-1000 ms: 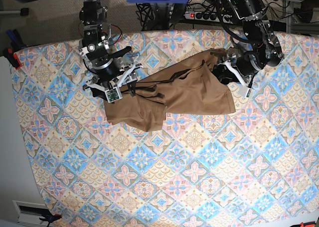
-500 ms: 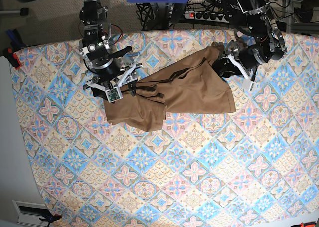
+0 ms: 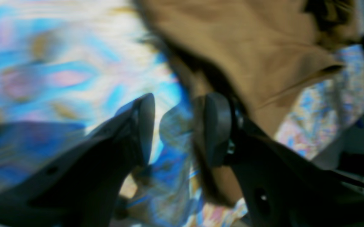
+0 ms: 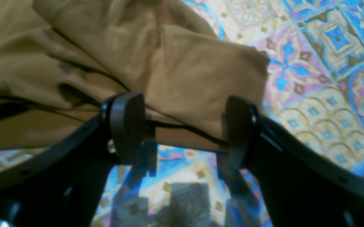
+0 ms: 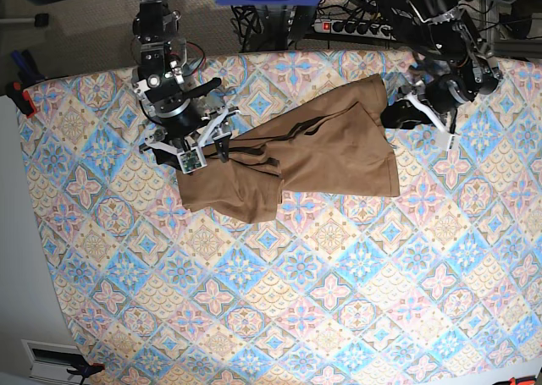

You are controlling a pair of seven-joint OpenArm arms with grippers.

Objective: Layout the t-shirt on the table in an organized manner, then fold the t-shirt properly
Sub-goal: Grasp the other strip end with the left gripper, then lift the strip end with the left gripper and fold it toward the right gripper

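Both agape and empty, left gripper point(image 3: 175, 126) and right gripper point(image 4: 183, 126): risk of pinching several bunched t-shirt point(image 5: 322, 152) layers together.

the t-shirt point(image 5: 296, 156) lies bunched on the table point(image 5: 279, 300), toward its far edge.

T-shirt point(image 5: 296, 152): plain tan-brown soft fabric, one piece, lying crumpled and unfolded on the far half of the table. Elongated heap running diagonally, its highest corner toward the far edge, a wider flat panel with a straight hem at the right, a bunched, doubled-over mass at the left. Dark creases and folds cross the middle. Wrist views show overlapping layers and a hemmed edge.

Table point(image 5: 322, 317): large, covered by pastel tile-pattern cloth of blue, pink and cream diamonds with floral medallions; cloth lies flat.
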